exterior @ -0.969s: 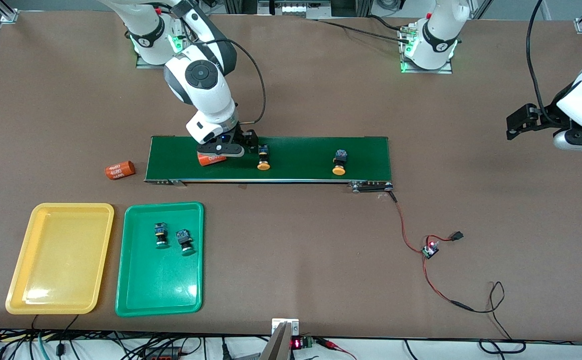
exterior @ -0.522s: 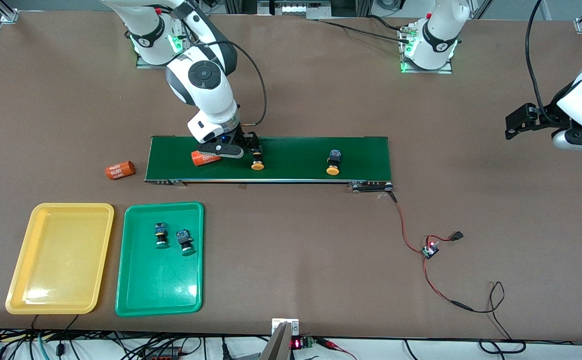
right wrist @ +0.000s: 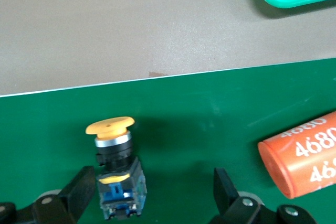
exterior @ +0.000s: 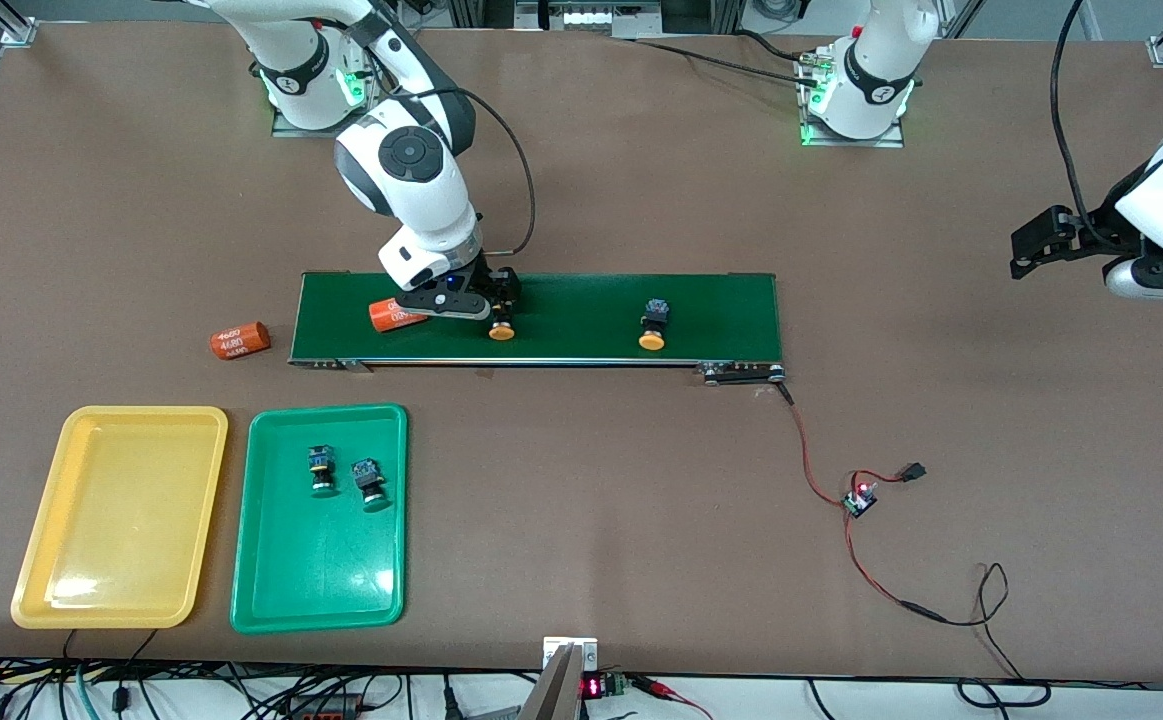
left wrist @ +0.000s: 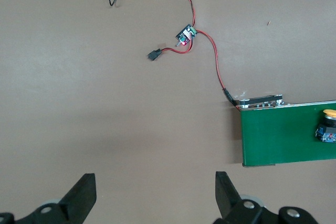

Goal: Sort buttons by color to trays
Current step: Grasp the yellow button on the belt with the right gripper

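Observation:
One orange-capped button lies on the conveyor belt. My right gripper hangs low over it, open. In the right wrist view that button lies between the fingers, close to one finger, and my right gripper has not closed on it. A second orange-capped button lies farther along the belt toward the left arm's end. Two green-capped buttons rest in the green tray. The yellow tray beside it holds nothing. My left gripper waits, open, over bare table.
An orange numbered cylinder lies on the belt beside my right gripper. Another cylinder lies on the table off the belt's end. Red-and-black wires with a small board trail from the belt's other end. The left wrist view shows that belt end.
The belt has carried both orange-capped buttons and the cylinder toward the right arm's end. My right gripper has stayed almost still over the first button. The left arm has stayed put.

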Controlling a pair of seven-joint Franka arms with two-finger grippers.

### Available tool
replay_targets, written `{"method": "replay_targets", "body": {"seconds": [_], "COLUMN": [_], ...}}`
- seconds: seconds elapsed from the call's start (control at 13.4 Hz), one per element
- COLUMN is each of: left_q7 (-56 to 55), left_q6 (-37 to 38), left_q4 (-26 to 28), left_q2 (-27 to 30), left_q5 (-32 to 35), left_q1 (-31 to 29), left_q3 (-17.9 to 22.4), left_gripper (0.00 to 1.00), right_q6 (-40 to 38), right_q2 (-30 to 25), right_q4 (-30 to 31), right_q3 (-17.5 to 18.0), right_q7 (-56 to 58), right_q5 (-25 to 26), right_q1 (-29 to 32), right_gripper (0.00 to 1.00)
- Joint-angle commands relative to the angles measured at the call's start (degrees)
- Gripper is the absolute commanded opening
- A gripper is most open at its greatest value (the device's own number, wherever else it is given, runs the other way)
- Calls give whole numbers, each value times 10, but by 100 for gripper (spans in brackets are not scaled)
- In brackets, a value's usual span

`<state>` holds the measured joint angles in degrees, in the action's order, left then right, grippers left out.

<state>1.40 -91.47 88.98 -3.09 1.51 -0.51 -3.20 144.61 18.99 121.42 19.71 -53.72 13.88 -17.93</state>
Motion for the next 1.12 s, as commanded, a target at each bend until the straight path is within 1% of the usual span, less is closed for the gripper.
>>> {"method": "replay_targets", "body": {"seconds": [0.0,0.07,0.37,0.45,0.52,0.6,0.75,0.82,0.89,1.04], "left_q7": [6,6,6,6,5,5,7,6,6,7], "left_q6": [9,10,13,13,12,12,13,13,14,14], "left_q4": [-12,-13,-13,-13,-13,-15,-19,-19,-20,-20], "left_q2": [-2,-2,-1,-1,-1,-2,-2,-2,-2,-2], "left_q5": [-10,-10,-10,-10,-10,-10,-10,-10,-10,-10], "left_q1": [-5,-6,-2,0,0,0,0,0,-1,-5], "left_q3": [-5,-5,-6,-10,-17,-19,-19,-19,-19,-19], "left_gripper": [100,100,100,100,100,100,100,100,100,100], "right_q6": [4,7,17,19,23,23,23,22,21,20], "right_q2": [4,9,30,33,34,37,37,37,36,34], "right_q4": [-6,-6,-5,-5,-5,-5,-5,-5,-5,-6], "right_q3": [4,4,4,4,4,4,3,4,3,3], "right_q7": [-9,-8,-8,-8,-7,-6,-1,-2,-2,3], "right_q5": [14,16,52,61,67,76,91,91,91,91], "right_q1": [4,3,8,9,10,10,10,12,13,17], "right_gripper": [100,100,99,94,87,70,26,10,0,0]}}
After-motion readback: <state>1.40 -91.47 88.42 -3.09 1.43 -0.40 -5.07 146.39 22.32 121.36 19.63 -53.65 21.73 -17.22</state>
